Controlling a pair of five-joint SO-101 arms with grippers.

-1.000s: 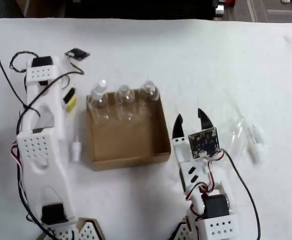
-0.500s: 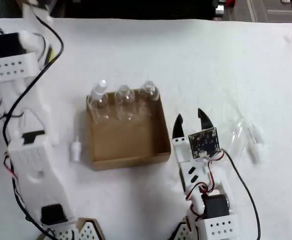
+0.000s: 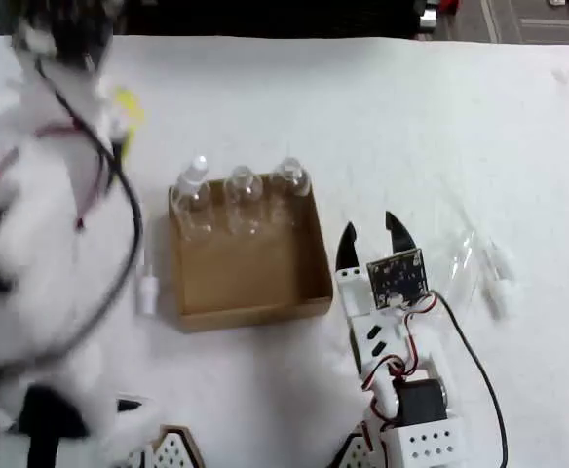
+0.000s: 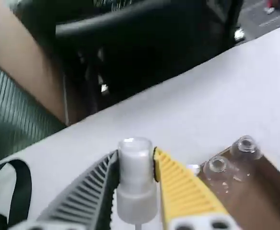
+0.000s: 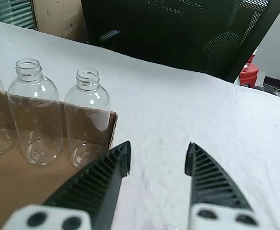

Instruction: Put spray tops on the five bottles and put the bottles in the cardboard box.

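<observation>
From above, three bottles [image 3: 244, 200] stand in the box [image 3: 255, 310], one capped and two open, a loose top [image 3: 148, 291] lies beside it, and clear pieces [image 3: 484, 265] lie well apart on the white table [image 3: 401, 117]. The left claw [image 4: 136, 160] grasps a top [image 4: 136, 187] near the box, so I judge capping under half done. The right claw [image 5: 157, 158] hangs released beside the open bottles [image 5: 88, 122], a dark chair [image 5: 202, 33] behind.

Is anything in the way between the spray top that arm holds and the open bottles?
Yes, the capped bottle. The left gripper holds the spray top, and the capped bottle stands between it and the two open bottles in the box.
</observation>
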